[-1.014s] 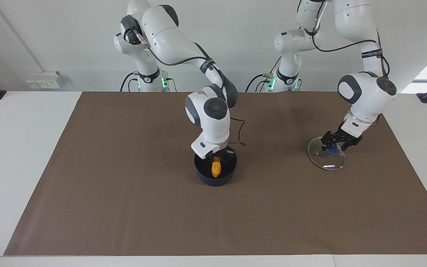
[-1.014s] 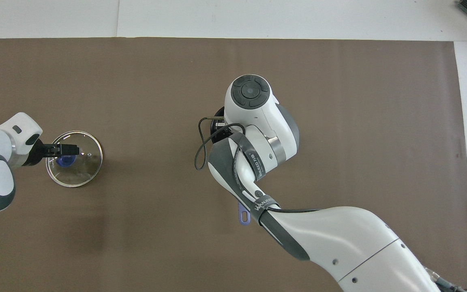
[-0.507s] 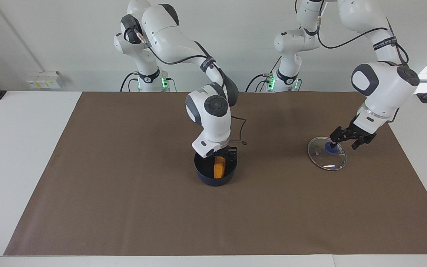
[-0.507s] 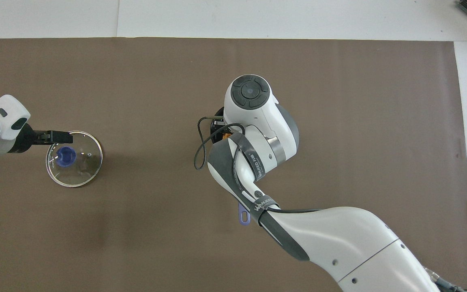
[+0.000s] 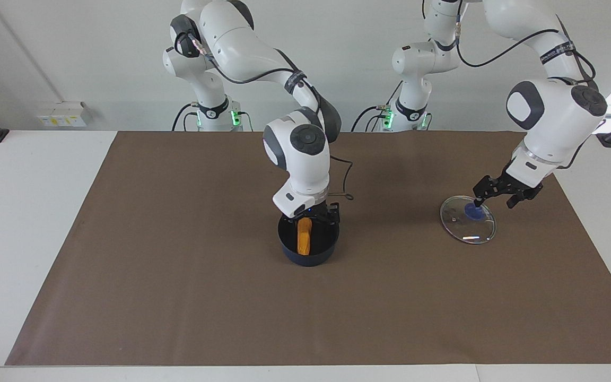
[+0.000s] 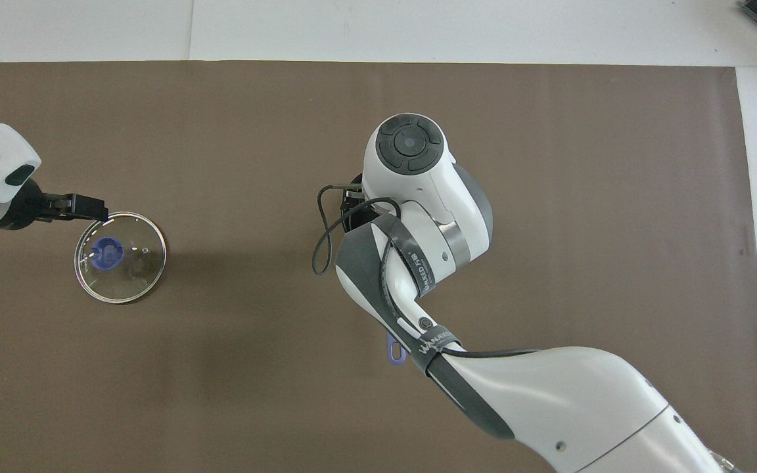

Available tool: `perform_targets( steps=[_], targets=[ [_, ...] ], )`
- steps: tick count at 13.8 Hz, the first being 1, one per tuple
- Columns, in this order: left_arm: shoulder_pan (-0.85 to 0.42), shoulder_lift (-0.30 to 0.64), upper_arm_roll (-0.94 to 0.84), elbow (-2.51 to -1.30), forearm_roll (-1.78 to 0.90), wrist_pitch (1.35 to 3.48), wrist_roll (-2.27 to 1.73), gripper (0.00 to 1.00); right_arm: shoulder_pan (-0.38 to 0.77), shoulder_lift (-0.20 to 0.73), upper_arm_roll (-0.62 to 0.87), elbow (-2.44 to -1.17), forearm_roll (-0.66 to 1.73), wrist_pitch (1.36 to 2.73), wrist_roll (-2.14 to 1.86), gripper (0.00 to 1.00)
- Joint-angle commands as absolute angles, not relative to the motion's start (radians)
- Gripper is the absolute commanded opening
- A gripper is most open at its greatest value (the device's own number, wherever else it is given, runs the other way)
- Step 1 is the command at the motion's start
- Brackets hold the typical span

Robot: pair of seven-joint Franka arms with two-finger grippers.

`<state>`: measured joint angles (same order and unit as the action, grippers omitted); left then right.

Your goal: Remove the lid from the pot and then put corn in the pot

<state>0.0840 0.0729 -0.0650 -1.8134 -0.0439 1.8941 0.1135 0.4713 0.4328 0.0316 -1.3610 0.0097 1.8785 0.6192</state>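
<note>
Inside the navy pot (image 5: 308, 253), bumpy orange-yellow corn (image 5: 304, 237) stands tilted

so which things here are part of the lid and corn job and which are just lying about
Job:
- pot, middle of the table
- corn, in the pot
- lid, flat on the table toward the left arm's end
- right gripper, over the pot
- left gripper, over the lid's edge

Lying about:
- brown mat
</note>
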Motion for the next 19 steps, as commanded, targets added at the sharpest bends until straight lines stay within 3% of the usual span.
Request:
perform_targets(
  steps=[1,6,12,16,19],
  targets=[
    [0.071,0.034,-0.063,-1.783,-0.006,1.804,0.092,1.00,0.411,0.335,0.043,-1.388,0.023,1.809,0.516,1.00],
    [0.049,0.026,-0.074,-1.660,-0.006,1.617,0.035,1.00,0.307,0.207,0.043,-1.388,0.023,1.691,0.341,1.00],
    [0.012,-0.021,-0.083,-1.625,-0.005,1.539,0.015,1.00,0.117,0.075,0.029,-1.387,0.060,1.481,0.164,1.00],
    [0.029,-0.023,-0.068,-1.601,-0.017,1.525,0.046,1.00,0.061,0.018,0.028,-1.379,0.060,1.395,0.121,1.00],
    [0.046,-0.026,-0.067,-1.605,-0.020,1.519,0.035,1.00,0.035,-0.014,0.015,-1.445,0.061,1.388,0.115,1.00]
  ],
)
